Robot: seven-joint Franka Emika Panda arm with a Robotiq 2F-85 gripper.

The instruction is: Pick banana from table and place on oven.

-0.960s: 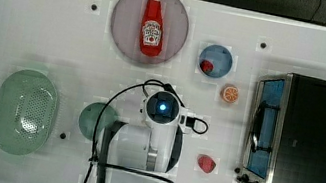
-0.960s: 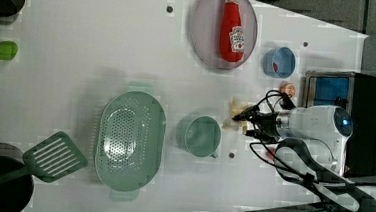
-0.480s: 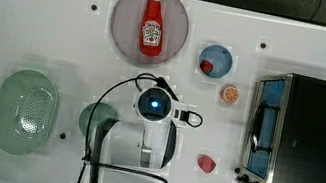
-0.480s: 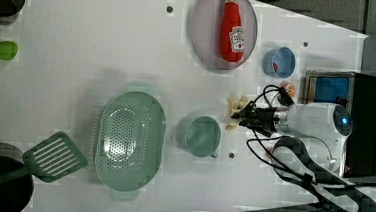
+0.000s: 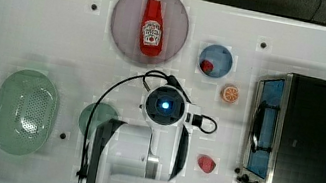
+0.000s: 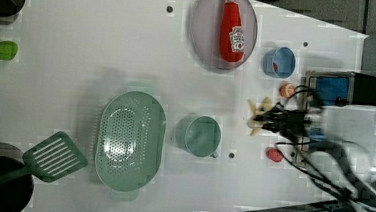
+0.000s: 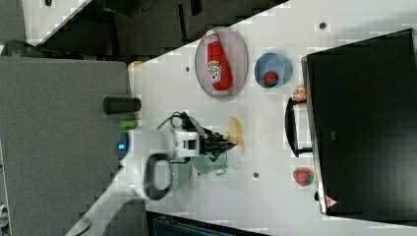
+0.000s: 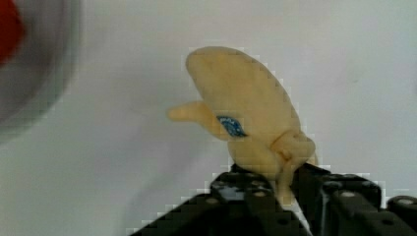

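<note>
The white table (image 5: 36, 23) carries the oven (image 5: 311, 143) at the top view's right. The gripper (image 8: 290, 189) pinches the banana (image 8: 246, 113) by its lower end, near the teal cup (image 6: 201, 135).

1. You have one banana (image 8: 246, 113), just beside the green cup.
2. You have one oven (image 5: 309, 142) on the one table (image 5: 36, 23).
3. You have one ketchup bottle (image 5: 153, 23) on one grey plate (image 5: 124, 24), well apart from the oven.
4. You have one blue bowl (image 5: 223, 56) near the oven, with one red fruit (image 5: 207, 67) inside.
5. You have one orange slice (image 5: 229, 93) and one more red fruit (image 5: 206, 164) beside the oven.
6. You have one green cup (image 6: 201, 135), one colander (image 6: 129, 139) and one spatula (image 6: 52, 155).
</note>
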